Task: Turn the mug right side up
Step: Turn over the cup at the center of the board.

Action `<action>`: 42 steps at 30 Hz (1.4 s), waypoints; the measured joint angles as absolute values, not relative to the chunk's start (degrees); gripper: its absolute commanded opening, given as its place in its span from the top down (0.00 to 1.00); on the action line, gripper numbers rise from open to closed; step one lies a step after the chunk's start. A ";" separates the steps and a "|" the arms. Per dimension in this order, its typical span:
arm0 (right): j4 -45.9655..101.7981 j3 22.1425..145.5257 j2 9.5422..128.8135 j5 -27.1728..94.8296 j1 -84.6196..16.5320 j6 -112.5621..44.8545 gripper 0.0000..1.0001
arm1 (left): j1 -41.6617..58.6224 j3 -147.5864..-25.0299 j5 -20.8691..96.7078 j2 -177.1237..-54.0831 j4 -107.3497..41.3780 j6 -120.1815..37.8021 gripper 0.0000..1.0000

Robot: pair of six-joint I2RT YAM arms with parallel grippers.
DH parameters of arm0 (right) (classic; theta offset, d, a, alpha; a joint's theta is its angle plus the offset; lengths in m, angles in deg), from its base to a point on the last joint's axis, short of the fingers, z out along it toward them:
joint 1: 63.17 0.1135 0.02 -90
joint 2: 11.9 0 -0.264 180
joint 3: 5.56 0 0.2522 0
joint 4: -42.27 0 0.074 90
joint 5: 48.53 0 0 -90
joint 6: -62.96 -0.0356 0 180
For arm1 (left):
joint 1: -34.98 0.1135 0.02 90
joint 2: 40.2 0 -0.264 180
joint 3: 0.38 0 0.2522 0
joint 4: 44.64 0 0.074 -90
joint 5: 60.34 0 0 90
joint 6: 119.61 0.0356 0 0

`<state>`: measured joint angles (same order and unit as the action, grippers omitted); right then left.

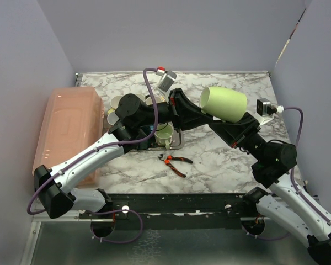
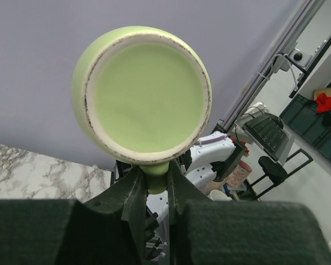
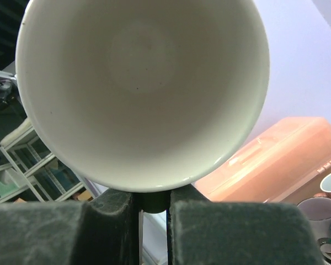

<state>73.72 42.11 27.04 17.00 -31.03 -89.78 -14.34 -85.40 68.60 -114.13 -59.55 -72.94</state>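
Both the left gripper (image 2: 153,185) and right gripper (image 3: 153,203) pinch the mug (image 1: 223,104) by its handle, jaws nearly closed; it hangs sideways above the table (image 1: 209,161), so uprighting and setting down remain

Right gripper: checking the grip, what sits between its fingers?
The handle of the green mug, pinched by the right gripper, in the right wrist view; the left gripper clamps it too.
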 measured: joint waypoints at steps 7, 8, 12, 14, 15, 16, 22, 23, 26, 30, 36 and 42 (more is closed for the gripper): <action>65.94 44.03 24.74 18.86 -31.03 -84.27 0.99 | -14.43 -84.99 67.22 -113.60 -58.72 -71.39 0.14; 64.11 44.49 24.41 19.60 -31.03 -83.27 0.99 | -14.54 -84.49 66.26 -113.06 -58.21 -70.25 0.08; 54.27 47.40 23.28 24.28 -31.03 -77.76 0.99 | -14.56 -81.29 59.46 -108.34 -53.76 -65.18 0.01; 48.87 49.39 23.12 27.21 -31.03 -74.79 0.98 | -14.62 -80.62 54.83 -106.39 -50.63 -62.56 0.01; 46.25 50.46 23.23 28.54 -31.03 -73.45 0.99 | -14.65 -80.49 51.46 -105.30 -48.23 -60.81 0.01; 43.65 51.60 23.52 29.96 -31.03 -72.14 0.99 | -14.65 -80.44 49.58 -104.75 -47.09 -59.94 0.01; 27.08 61.72 31.71 38.44 -31.03 -64.49 0.99 | -14.65 -79.26 29.69 -101.93 -34.13 -53.79 0.01; 24.72 63.18 33.94 39.80 -31.03 -63.51 0.99 | -14.65 -78.87 26.94 -101.82 -32.42 -53.27 0.01; 17.66 66.07 41.20 43.51 -31.03 -60.91 0.99 | -14.65 -77.34 19.29 -101.74 -27.02 -51.98 0.01; 9.35 66.90 52.30 46.42 -31.23 -58.85 0.99 | -14.65 -75.48 11.77 -101.15 -21.91 -50.65 0.01; 1.90 70.09 66.86 46.88 -31.31 -56.97 0.99 | -14.65 -74.87 6.39 -99.35 -18.08 -49.05 0.01; 1.97 76.03 76.56 45.63 -31.29 -56.67 0.99 | -14.65 -74.63 4.47 -98.39 -16.27 -48.81 0.01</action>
